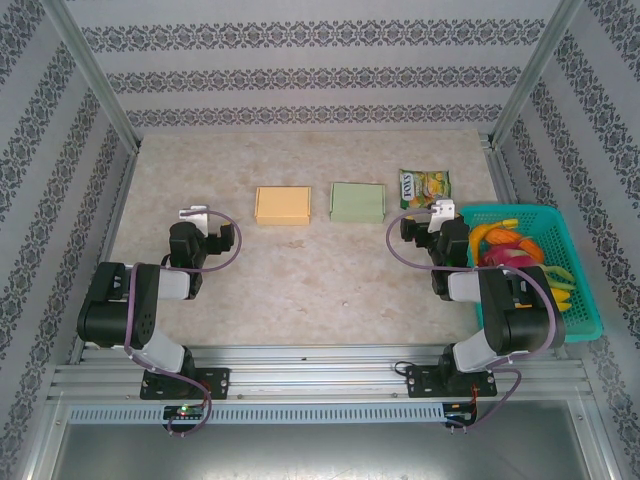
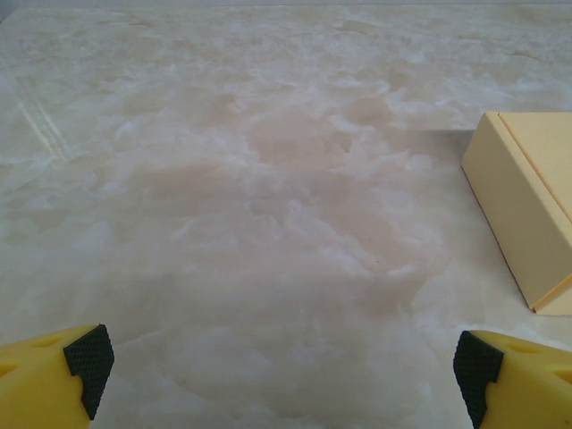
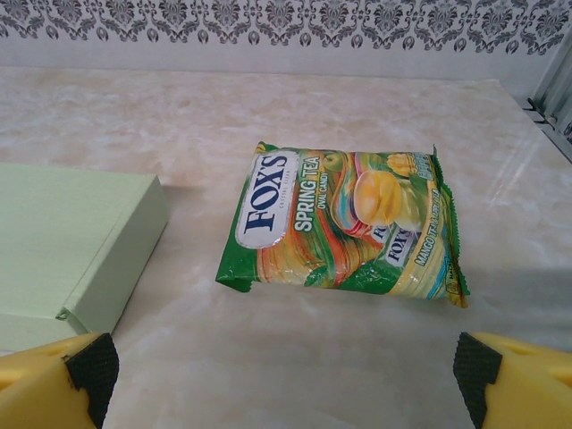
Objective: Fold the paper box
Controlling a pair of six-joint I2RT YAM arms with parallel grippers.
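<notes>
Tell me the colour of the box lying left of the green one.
Pale yellow-orange, plain box; clearest in the left wrist view.

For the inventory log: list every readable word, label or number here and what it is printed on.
"FOX'S": white oval on the green candy bag.
"SPRING TEA": same bag, beside the oval.
Smaller print on the bag: too blurred to read surely.
No text on the yellow box or the green box.

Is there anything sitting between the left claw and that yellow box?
Nothing visible. Bare table lies between the open left gripper and the yellow box, ahead to its right. The green box and candy bag lie farther right.
</notes>
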